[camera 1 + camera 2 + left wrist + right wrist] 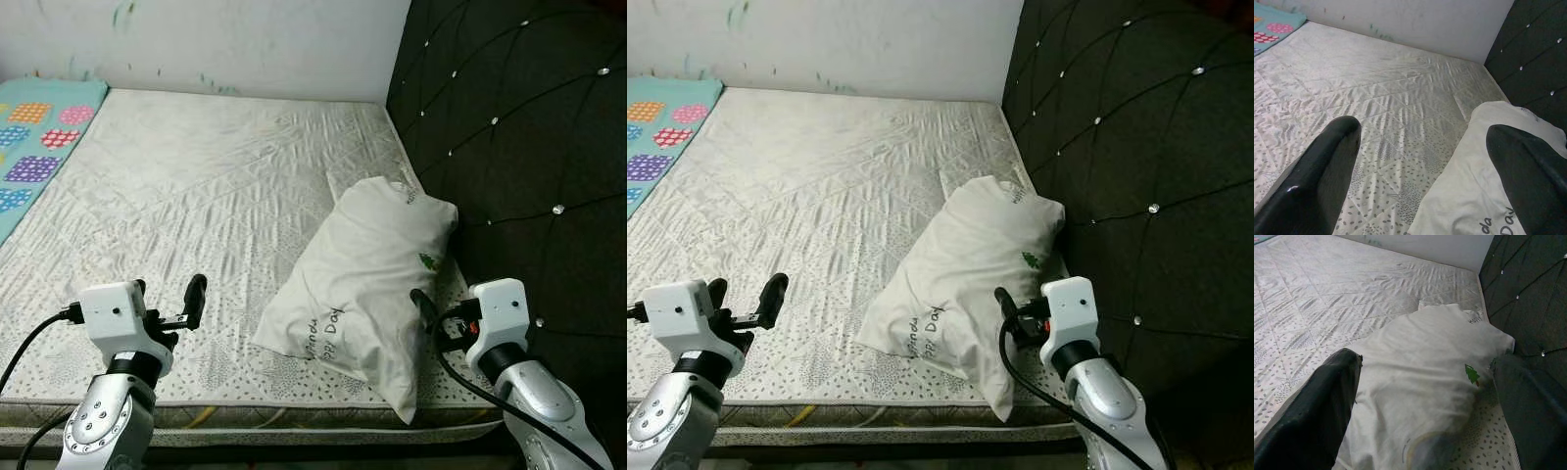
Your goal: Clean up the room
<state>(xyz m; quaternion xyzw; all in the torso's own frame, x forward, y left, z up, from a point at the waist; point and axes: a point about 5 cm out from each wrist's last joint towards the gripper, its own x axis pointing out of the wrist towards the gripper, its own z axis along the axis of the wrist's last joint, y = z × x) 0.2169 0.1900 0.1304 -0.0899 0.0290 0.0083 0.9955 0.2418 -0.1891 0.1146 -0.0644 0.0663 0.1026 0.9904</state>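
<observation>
White and softly creased, a pillow (367, 284) lies on the bare quilted mattress (196, 196) of a bed, and everything else is best placed from it. It rests at an angle, its far end close against the black tufted headboard (519, 147) that stands just beside it on the robot's right, its near corner reaching almost to the mattress's front edge. A small green tree mark (1472, 374) sits on its cover toward the headboard side, and dark handwritten lettering (325, 331) runs along its near left part; the words are too small to read in full. The right claw (1430, 401) hovers at the pillow's near end, by the headboard, its two black fingers (1317, 411) spread wide about the pillow's right edge and gripping nothing; whether a fingertip touches the cover cannot be told. The left claw (168, 297) is held over the mattress to the left of the pillow, clear of it, fingers (1317, 171) likewise wide apart and empty, with the pillow's edge showing past one finger in the left wrist view. Farther left of the pillow, well apart at the mattress's far left side, lies a turquoise blanket (34, 127) patterned with coloured patches. Beyond the pillow a pale wall (216, 39) with faint green scribbles closes off the bed.
</observation>
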